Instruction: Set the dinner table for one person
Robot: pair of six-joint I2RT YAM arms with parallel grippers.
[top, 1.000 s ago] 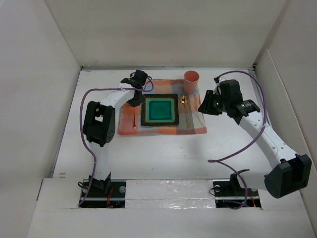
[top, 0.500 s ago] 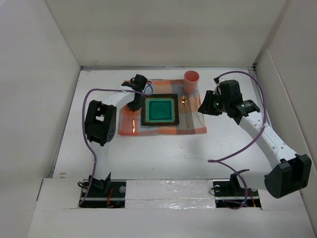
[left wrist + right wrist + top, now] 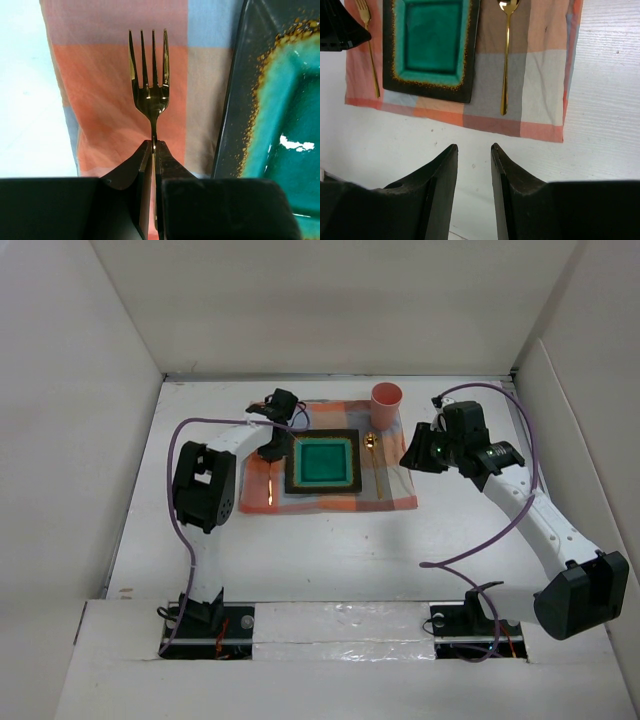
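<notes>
Fork (image 3: 150, 97) sits pinched in left hand (image 3: 154, 146); right hand (image 3: 473, 148) hangs half-open, empty.

White worktop (image 3: 330, 540) carries orange-and-blue checked cloth (image 3: 388, 492). Square teal plate (image 3: 323, 462), dark rim, centred on cloth. Pink cup (image 3: 386, 405) upright at cloth's far right corner. Left fingers (image 3: 268, 452) low beside plate's left edge; right fingers (image 3: 410, 457) above cloth's right edge.

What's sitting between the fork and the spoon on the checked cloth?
In the right wrist view, only the teal square plate lies between the fork and the spoon, on the checked cloth.
</notes>
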